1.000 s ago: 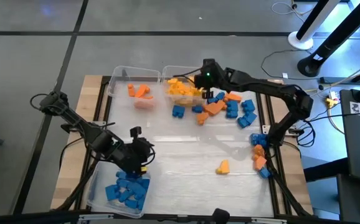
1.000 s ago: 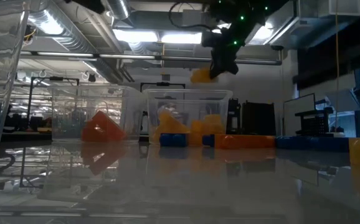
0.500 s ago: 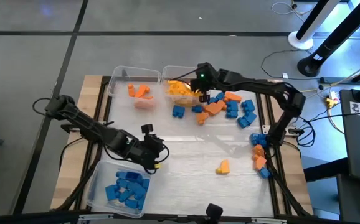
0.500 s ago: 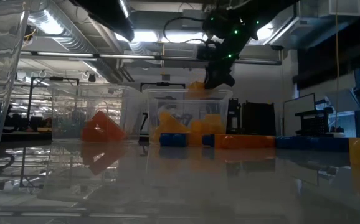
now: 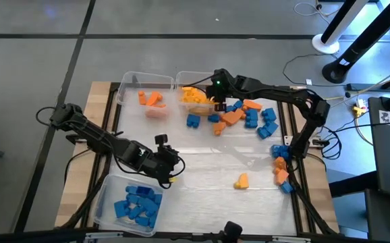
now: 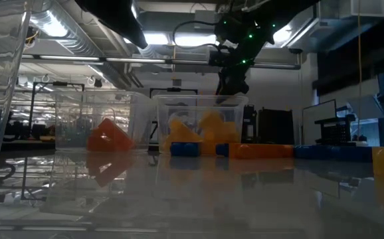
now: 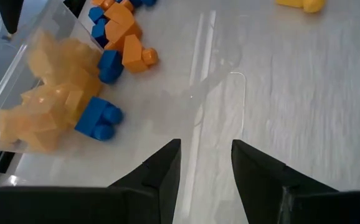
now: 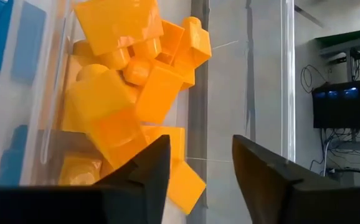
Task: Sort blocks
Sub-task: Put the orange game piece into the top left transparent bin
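Right pincer (image 5: 216, 98): held open and empty above the bin (image 5: 181, 78) of yellow blocks (image 8: 130, 93).
Left pincer (image 5: 171, 164): held open, empty, over the bare counter (image 5: 208, 162).
Loose blocks (image 5: 239, 116): scattered beside that bin.

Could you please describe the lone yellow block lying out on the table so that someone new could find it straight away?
Start at the table's near half, between the bin of blue blocks and the small pile at the right edge. The lone yellow block lies there on bare tabletop. It touches nothing, and it is the only yellow one outside the far bin of yellow blocks.
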Robot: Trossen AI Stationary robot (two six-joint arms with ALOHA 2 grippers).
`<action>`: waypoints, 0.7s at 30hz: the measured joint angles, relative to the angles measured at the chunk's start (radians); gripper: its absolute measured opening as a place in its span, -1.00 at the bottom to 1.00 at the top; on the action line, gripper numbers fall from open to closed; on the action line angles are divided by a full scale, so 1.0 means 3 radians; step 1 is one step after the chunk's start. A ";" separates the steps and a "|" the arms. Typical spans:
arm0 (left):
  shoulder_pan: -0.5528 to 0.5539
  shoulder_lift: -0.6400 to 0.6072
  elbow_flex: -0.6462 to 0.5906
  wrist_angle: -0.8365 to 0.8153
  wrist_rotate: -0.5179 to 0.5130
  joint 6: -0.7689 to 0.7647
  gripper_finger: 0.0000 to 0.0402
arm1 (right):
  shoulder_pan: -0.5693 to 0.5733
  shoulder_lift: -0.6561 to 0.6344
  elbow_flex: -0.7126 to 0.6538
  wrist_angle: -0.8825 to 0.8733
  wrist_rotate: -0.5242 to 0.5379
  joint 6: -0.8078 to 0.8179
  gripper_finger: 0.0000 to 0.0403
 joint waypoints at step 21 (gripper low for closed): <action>0.0000 0.0000 0.0000 -0.0004 0.0001 0.0001 -0.34 | 0.0912 -0.0039 0.1094 -0.2379 -0.0835 0.0160 0.00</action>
